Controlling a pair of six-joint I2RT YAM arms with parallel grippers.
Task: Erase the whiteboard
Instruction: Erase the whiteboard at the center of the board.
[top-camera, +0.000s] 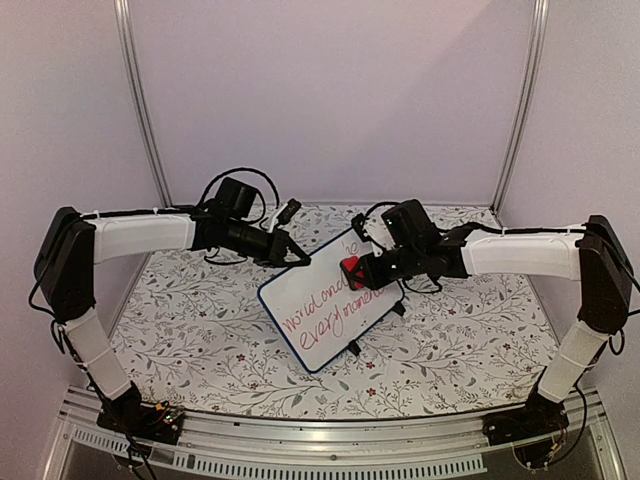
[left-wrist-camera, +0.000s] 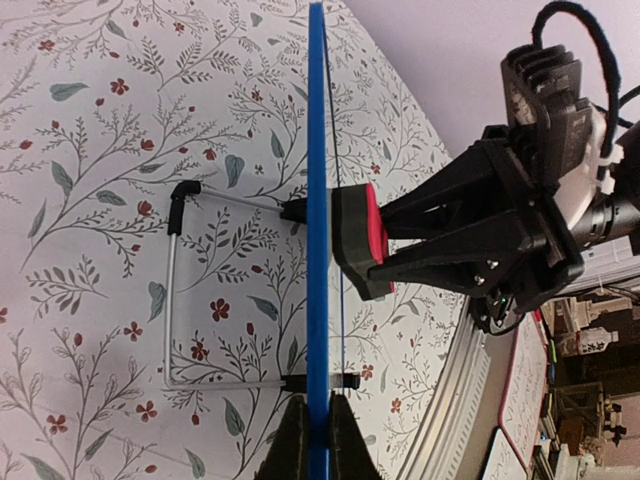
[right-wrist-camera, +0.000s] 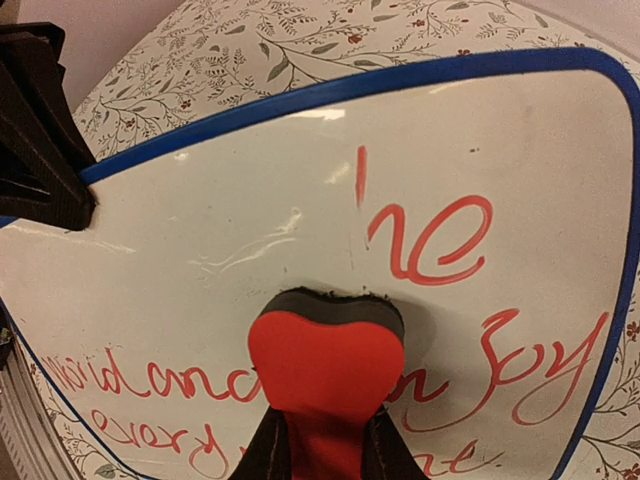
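From above, we see the board (top-camera: 325, 300) propped at a tilt near the middle of the table (top-camera: 200, 330). The left gripper (top-camera: 293, 256) is clamped on the board's upper left edge. The right gripper (top-camera: 360, 271) holds a red eraser (top-camera: 351, 267) against the upper right part of the face. Red writing (top-camera: 335, 310) crosses the lower half.

In the left wrist view the board is edge-on, with our left jaws pinched shut on its blue frame. The eraser's pad lies flat against the face. A wire stand (left-wrist-camera: 175, 290) behind the board rests on the table.

In the right wrist view the right jaws are closed on the eraser, which touches the board mid-face. Above and left of it the surface is bare but for faint smears. To the right sit "ne" and "Joy", and below run two more lines of script.

We judge the wiping barely begun: only the top-left patch looks clean, and most of the writing is left to clear.
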